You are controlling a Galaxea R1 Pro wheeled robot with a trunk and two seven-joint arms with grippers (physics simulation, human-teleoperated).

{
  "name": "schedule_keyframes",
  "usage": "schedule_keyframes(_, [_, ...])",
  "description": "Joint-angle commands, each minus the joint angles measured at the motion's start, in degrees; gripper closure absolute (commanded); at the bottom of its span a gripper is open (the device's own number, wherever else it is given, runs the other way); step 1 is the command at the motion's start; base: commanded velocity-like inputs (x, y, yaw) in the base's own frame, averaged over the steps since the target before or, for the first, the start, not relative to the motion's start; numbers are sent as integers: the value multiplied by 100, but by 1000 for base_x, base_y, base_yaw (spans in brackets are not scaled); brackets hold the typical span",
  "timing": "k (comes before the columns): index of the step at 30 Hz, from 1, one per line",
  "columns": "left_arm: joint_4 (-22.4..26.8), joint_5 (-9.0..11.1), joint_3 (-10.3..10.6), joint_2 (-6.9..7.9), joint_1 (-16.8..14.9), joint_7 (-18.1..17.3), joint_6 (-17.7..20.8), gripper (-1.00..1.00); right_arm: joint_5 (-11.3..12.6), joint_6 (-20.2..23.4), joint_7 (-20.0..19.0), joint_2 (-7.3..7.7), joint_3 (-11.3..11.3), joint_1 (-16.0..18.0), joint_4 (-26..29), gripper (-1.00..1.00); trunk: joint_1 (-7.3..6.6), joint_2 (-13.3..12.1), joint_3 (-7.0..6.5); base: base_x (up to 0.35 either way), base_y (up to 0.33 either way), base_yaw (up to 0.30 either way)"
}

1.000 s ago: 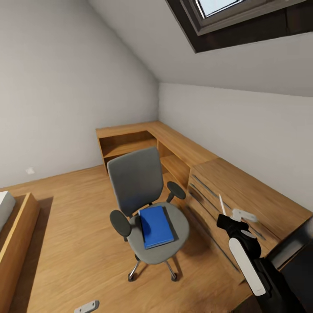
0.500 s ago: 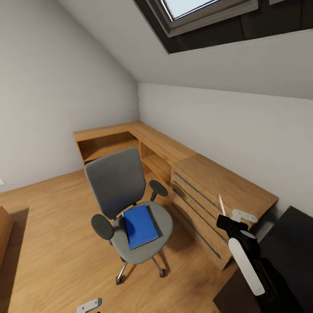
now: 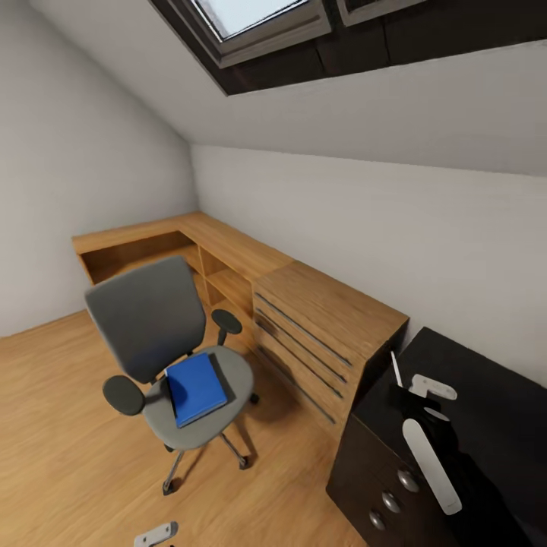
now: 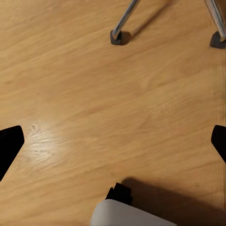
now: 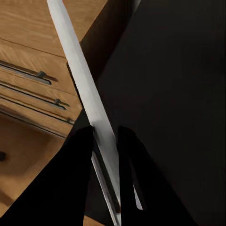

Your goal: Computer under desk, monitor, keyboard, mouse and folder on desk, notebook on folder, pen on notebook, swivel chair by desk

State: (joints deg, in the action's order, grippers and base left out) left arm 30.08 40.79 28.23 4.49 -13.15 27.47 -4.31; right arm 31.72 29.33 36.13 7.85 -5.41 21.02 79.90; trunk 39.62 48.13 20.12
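Right pincer [image 5: 104, 136] carrying the pen [image 5: 80, 89] over the black table [image 3: 486, 380].
The pincer is clenching the white pen at five o'clock in the head view; the blue folder [image 3: 195, 388] is lying on the swivel chair [image 3: 163, 342] at eight o'clock, beside the wooden cabinets [image 3: 319, 319]. The left pincer [image 4: 113, 141] is hanging released over the floor [image 4: 94, 94].

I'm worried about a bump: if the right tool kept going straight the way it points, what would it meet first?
Probably the desk: the right tool, shut on the pen, points at that glossy black top. Depth is unclear.
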Motion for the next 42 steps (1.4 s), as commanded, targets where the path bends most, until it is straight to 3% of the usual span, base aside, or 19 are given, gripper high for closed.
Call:
schedule_keyframes(1, [8, 61, 48, 8, -4, 39, -34, -100, 46, 6, 44, 6, -15, 7, 4, 100, 0, 6, 7, -29, -116, -291])
schedule_keyframes(16, [6, 61, 43, 8, -4, 40, -43, -100, -5, -15, 13, 19, -18, 7, -26, 100, 0, 6, 7, -1, -4, -169])
schedule_keyframes(19, [6, 61, 47, 8, -4, 41, -43, -100, -17, -47, 5, 30, -14, 13, -270, 100, 0, 6, 7, 0, 0, -11])
schedule_keyframes(24, [6, 56, 47, 8, -4, 41, -43, -100, -37, -152, -160, 60, -13, 99, -1140, 100, 0, 6, 7, 0, 0, -2])
schedule_keyframes(29, [6, 53, 46, 8, -4, 44, -43, -100, -37, -231, -239, 74, -13, 120, -1322, 100, 0, 6, 7, 0, 0, 0])
schedule_keyframes(33, [6, 52, 43, 8, -4, 43, -43, -100, -34, -242, -546, 75, -13, 210, -1573, 100, 0, 6, 7, 186, 82, 0])
schedule_keyframes(42, [6, 53, 42, 8, -4, 44, -43, -100, -34, -249, -639, 76, -13, 319, -1808, 100, 0, 6, 7, 143, 81, 0])
